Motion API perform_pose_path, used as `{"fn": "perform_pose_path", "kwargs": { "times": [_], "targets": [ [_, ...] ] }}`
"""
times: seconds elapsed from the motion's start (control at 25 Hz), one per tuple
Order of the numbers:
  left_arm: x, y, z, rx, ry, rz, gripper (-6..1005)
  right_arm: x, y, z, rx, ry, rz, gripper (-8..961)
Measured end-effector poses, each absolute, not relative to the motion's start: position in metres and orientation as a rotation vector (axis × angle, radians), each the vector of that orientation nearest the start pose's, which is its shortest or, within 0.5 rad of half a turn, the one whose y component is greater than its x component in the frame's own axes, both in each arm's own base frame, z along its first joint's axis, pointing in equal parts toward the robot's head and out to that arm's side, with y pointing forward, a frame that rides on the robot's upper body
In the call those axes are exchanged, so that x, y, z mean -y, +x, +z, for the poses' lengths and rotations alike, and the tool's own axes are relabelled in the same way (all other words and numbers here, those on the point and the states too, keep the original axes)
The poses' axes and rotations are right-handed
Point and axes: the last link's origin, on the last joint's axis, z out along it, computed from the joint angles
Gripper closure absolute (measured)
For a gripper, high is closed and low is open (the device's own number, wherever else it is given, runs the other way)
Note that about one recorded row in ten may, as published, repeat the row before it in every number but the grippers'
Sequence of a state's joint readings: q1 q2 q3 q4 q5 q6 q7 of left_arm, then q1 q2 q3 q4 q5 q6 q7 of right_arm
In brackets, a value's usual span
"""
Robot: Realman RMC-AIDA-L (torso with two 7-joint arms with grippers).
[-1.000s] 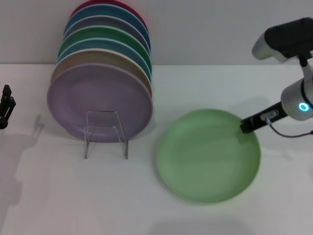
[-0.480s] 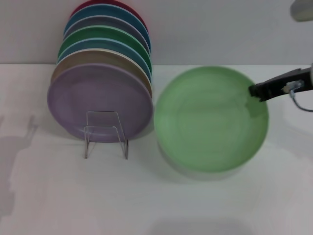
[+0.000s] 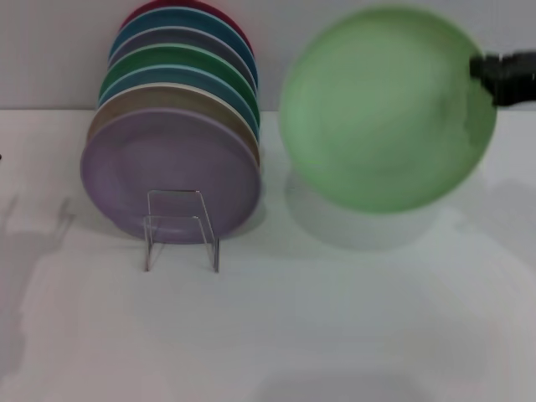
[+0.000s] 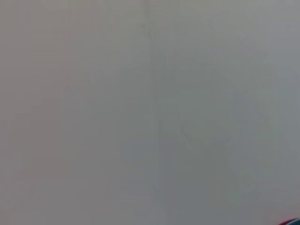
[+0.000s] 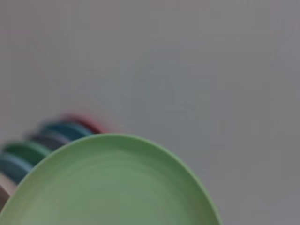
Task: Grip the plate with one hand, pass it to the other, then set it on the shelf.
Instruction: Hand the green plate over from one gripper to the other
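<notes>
The pale mint-green plate hangs in the air above the table at the right, tilted up with its face toward me. My right gripper, slim and black, is shut on the plate's right rim. The plate fills the lower part of the right wrist view. The clear upright rack stands on the white table at the left, in front of the leaning plates. My left gripper is out of view; the left wrist view shows only a blank grey wall.
Several coloured plates lean against the back wall behind the rack, with a lilac plate in front and a darker green plate farther back. The plate's shadow lies on the white table.
My right gripper has lifted the mint-green plate off the table, up and slightly right, tilting it upright. My left gripper, at the far left edge a second ago, has left the view.
</notes>
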State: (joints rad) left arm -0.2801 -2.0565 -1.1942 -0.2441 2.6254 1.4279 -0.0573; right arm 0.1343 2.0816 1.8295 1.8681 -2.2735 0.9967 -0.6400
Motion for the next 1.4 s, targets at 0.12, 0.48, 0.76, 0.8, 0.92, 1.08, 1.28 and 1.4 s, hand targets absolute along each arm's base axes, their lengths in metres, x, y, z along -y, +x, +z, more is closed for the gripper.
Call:
{"fn": "perform_pose_path", "kwargs": {
  "times": [0.12, 0.48, 0.76, 0.8, 0.92, 1.08, 1.28, 1.4],
  "targets": [
    [-0.296, -0.326, 0.03, 0.28, -1.474, -0.806, 197, -0.334, 0.171, 0.109, -0.591, -2.077, 0.49, 932],
    [-0.319, -0.294, 0.042, 0.294, -1.674, -0.87, 197, -0.332, 0.202, 0.09, -0.494, -2.116, 0.638, 933],
    [-0.327, -0.258, 0.066, 0.351, -1.777, -0.806, 197, -0.325, 0.21, 0.091, -0.446, -2.143, 0.605, 933],
    [-0.328, -0.252, 0.068, 0.367, -1.797, -0.812, 198, -0.324, 0.211, 0.092, -0.436, -2.148, 0.599, 933],
    [-0.328, -0.236, 0.078, 0.413, -1.853, -0.844, 198, -0.321, 0.214, 0.093, -0.382, -2.157, 0.574, 933],
    [-0.328, -0.219, 0.081, 0.423, -1.902, -0.827, 197, -0.32, 0.218, 0.094, -0.373, -2.149, 0.573, 933],
    [-0.333, -0.208, 0.068, 0.374, -1.907, -0.677, 197, -0.321, 0.218, 0.093, -0.377, -2.151, 0.581, 933],
    [-0.338, -0.201, 0.063, 0.363, -1.907, -0.607, 197, -0.321, 0.219, 0.093, -0.376, -2.152, 0.58, 933]
  ]
}}
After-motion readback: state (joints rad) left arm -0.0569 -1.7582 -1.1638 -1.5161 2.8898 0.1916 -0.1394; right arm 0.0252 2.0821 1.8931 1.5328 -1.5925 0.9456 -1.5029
